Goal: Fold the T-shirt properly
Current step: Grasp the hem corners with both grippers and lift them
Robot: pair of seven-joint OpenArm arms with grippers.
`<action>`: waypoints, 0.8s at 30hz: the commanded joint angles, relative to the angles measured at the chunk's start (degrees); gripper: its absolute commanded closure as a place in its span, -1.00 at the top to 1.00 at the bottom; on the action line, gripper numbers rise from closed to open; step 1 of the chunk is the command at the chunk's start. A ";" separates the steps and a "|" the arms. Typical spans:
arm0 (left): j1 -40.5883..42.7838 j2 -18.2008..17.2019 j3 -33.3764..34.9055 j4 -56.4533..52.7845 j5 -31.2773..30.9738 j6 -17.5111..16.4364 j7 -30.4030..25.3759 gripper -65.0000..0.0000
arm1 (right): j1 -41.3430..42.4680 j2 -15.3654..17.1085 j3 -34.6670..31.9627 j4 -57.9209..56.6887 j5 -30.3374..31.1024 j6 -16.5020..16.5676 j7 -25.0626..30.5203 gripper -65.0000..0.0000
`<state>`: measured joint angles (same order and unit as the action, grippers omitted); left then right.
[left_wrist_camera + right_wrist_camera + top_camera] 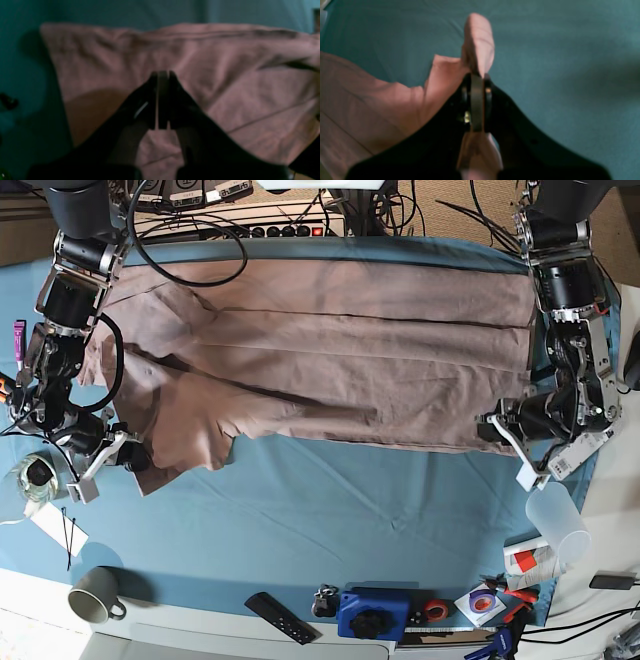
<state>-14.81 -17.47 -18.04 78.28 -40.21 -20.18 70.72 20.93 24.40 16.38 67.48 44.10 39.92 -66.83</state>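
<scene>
The dusty pink T-shirt (330, 360) lies spread and wrinkled across the far half of the teal table cloth (350, 500). At the base view's right, my left gripper (493, 427) is at the shirt's lower right corner. The left wrist view shows it (162, 75) shut, with pink fabric (225, 75) under and between the fingers. On the base view's left, my right gripper (133, 459) holds the shirt's lower left corner. In the right wrist view it (477, 76) is shut on a fold of T-shirt (478, 42) that sticks out past the fingertips.
A grey mug (95, 595), a black remote (282, 617), a blue box (372, 612) and small tools line the near table edge. A translucent cup (556, 523) stands at the right. A power strip (260, 225) and cables run along the far edge.
</scene>
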 commanded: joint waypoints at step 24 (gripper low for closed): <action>0.66 -0.74 -6.88 2.95 14.19 -2.58 -15.21 -0.03 | -4.46 0.98 4.35 13.46 7.04 0.08 -3.93 -1.00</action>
<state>-12.97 -17.47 -24.80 80.34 -24.95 -22.52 56.77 15.22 24.40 20.36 79.94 50.00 39.92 -71.99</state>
